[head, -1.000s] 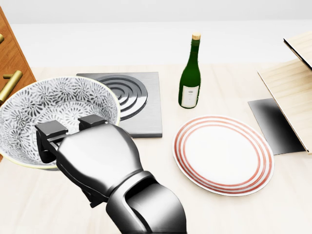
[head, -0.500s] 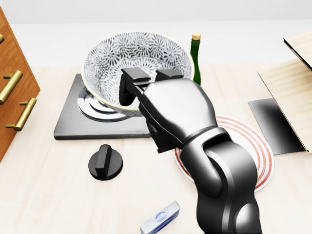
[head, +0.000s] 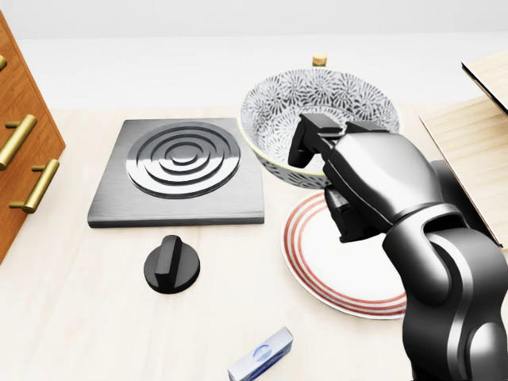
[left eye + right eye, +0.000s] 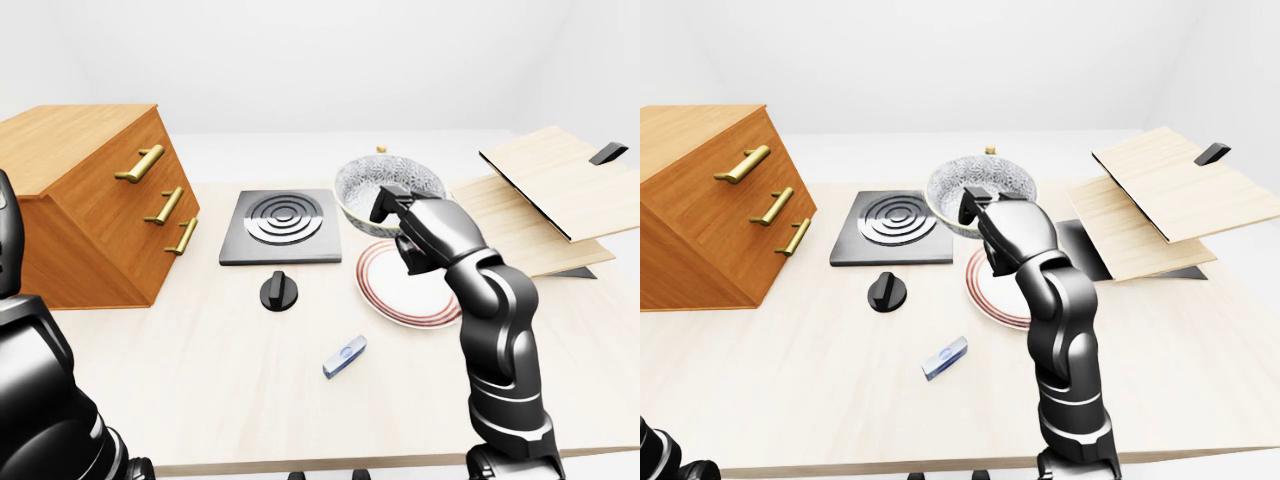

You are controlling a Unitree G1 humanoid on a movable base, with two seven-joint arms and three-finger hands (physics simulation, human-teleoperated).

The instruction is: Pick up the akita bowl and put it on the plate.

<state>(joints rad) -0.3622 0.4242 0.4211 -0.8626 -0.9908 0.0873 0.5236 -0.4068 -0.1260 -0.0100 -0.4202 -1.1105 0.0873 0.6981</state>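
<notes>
The akita bowl (image 3: pixel 317 99), white with a dark floral pattern, hangs tilted above the upper edge of the red-ringed white plate (image 3: pixel 349 266) in the head view. My right hand (image 3: pixel 324 149) is shut on the bowl's near rim, with its fingers (image 3: pixel 305 136) hooked inside the wall. The arm comes up from the bottom right and covers the plate's right side. My left hand does not show; only dark parts of my left arm stand at the left edge of the left-eye view.
A grey stove plate (image 3: pixel 181 171) lies left of the bowl, a black knob (image 3: pixel 171 266) below it, and a small blue-white block (image 3: pixel 262 355) near the bottom. A bottle's cork (image 3: pixel 319 59) peeks behind the bowl. Wooden drawers (image 4: pixel 90 200) stand left, stacked boards (image 4: pixel 560 190) right.
My right hand has carried the bowl from the far left, over the stove plate, rightward to above the plate's upper edge. The bowl now hides most of the bottle.
</notes>
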